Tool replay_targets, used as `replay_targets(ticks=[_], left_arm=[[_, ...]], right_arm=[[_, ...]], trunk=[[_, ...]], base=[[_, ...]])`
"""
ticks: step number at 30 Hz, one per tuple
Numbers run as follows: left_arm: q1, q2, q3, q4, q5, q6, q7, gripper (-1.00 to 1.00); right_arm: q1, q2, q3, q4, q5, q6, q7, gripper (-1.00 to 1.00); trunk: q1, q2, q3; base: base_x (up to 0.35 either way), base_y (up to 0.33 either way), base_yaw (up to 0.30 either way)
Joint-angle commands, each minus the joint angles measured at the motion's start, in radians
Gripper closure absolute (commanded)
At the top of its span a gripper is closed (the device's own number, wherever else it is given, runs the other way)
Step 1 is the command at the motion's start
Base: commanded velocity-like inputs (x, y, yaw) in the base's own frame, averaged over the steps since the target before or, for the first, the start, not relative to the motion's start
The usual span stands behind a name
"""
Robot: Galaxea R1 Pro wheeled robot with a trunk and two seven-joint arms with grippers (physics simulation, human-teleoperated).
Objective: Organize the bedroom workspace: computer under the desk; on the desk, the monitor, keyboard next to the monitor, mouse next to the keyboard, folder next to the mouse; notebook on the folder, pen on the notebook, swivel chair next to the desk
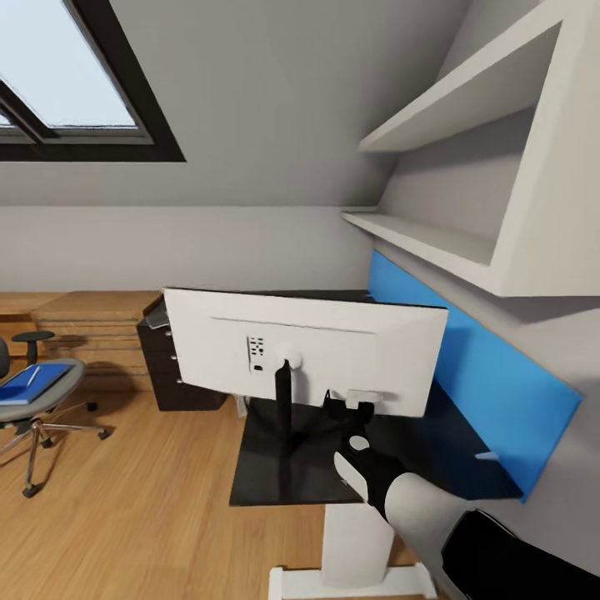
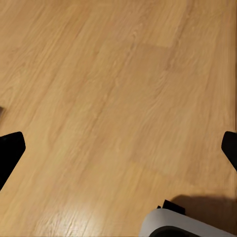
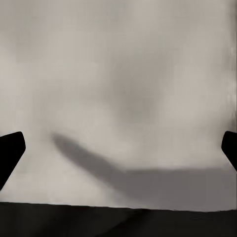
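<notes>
One monitor [image 1: 317, 354] stands on the one black desk [image 1: 275, 479], its white back facing near; no writing is legible. At far left, one swivel chair [image 1: 33, 400] carries one blue folder [image 1: 29, 385] with one pen [image 1: 32, 376]. Both the right gripper [image 1: 354, 410], just beside the monitor's back, and the left gripper [image 2: 118, 148], over wood floor [image 2: 113, 89], have fingers spread, released.

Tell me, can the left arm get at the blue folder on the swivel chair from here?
Probably not yet: the folder lies on the swivel chair far across the floor, and the left gripper points at bare floor.
</notes>
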Motion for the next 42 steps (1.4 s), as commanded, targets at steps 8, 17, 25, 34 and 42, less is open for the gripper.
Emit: replay_targets(ticks=[8,17,25,34,42], left_arm=[[0.001,0.0,-0.009,-0.002,0.005,0.0,0.006,-1.0],[0.001,-0.001,-0.01,-0.002,0.004,-0.002,0.006,-1.0],[0.001,-0.001,-0.01,-0.002,0.004,-0.003,0.006,-1.0],[0.001,-0.001,-0.01,-0.002,0.004,-0.002,0.006,-1.0],[0.001,-0.001,-0.011,-0.002,0.004,-0.006,0.006,-1.0]], right_arm=[[-0.001,0.0,0.008,0.002,-0.009,-0.006,-0.004,-1.0],[-0.001,0.0,0.008,0.001,-0.009,-0.007,-0.004,-1.0],[-0.001,0.0,0.01,0.001,-0.009,-0.007,-0.003,-1.0],[-0.001,0.0,0.011,0.0,-0.009,-0.007,-0.003,-1.0],[-0.001,0.0,0.011,0.0,-0.009,-0.007,-0.003,-1.0]], trunk=[[0.001,-0.001,-0.001],[0.001,-0.001,-0.001],[0.001,-0.001,-0.001],[0.001,-0.001,-0.001],[0.001,-0.001,-0.001]], base=[[0.306,-0.172,0.0],[0.286,-0.132,0.0],[0.209,0.086,0.0],[0.101,0.047,0.0],[0.097,0.001,0.0]])
